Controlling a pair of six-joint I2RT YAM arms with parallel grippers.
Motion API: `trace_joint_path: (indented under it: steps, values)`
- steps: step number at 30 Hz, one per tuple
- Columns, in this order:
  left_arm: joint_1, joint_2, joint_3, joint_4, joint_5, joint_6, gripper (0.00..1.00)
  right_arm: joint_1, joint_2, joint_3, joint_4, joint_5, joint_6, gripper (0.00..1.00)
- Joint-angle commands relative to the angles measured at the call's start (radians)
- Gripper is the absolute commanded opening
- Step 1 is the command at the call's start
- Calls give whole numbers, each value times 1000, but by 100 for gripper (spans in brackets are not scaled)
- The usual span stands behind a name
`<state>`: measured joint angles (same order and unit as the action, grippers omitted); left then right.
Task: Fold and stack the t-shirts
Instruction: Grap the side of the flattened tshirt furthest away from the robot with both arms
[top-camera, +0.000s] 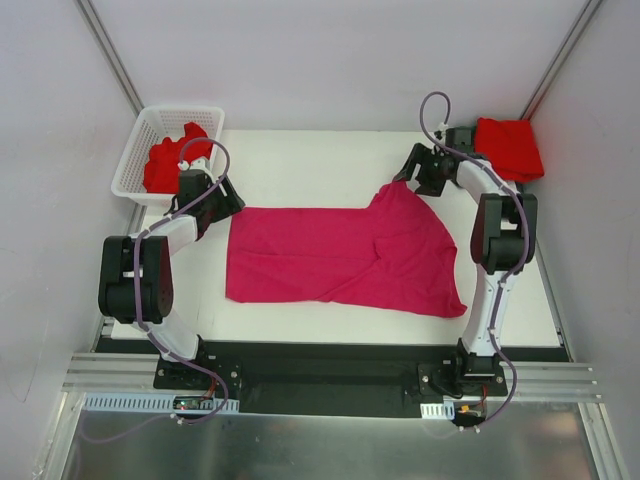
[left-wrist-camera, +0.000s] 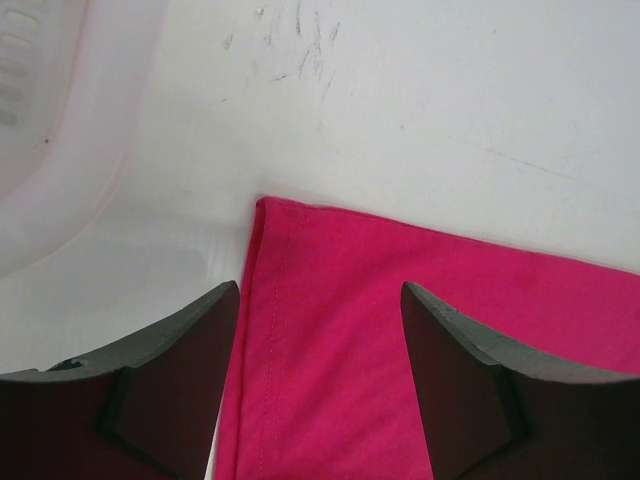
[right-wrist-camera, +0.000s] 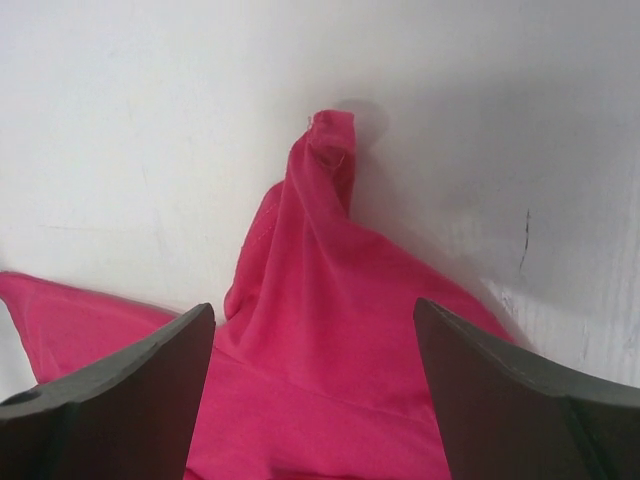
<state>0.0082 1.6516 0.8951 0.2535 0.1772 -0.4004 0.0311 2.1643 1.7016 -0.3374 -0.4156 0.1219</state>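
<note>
A magenta-pink t-shirt (top-camera: 340, 255) lies spread on the white table, its right part rumpled and drawn to a point at the back. My left gripper (top-camera: 222, 205) is open above its back left corner; in the left wrist view the hemmed corner (left-wrist-camera: 330, 380) lies between my open gripper (left-wrist-camera: 320, 300). My right gripper (top-camera: 405, 177) is open at the shirt's drawn-up point; the right wrist view shows the cloth peak (right-wrist-camera: 320, 250) between the open gripper (right-wrist-camera: 313, 315). One red t-shirt (top-camera: 175, 160) is bunched in the basket. Another red t-shirt (top-camera: 508, 148) lies folded at the back right. The dark green t-shirt is out of view.
A white lattice basket (top-camera: 135, 165) stands at the table's back left, close to my left arm; its wall shows blurred in the left wrist view (left-wrist-camera: 50, 150). Grey enclosure walls stand on all sides. Bare white table (top-camera: 300, 165) shows behind the pink shirt.
</note>
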Motion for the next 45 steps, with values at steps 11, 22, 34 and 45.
trace_joint_path:
  steps: [11,22,34,45]
  values:
    - [-2,-33,31,13,44,15,64,-13,172,233,-104,-29,-34,83]
    - [-5,-13,31,16,57,3,63,-26,207,320,-140,-58,-21,82]
    - [-4,-15,28,18,61,5,63,-27,259,319,-155,-201,21,65]
    - [-5,-29,28,20,76,-5,62,-26,119,147,-54,-178,5,1]
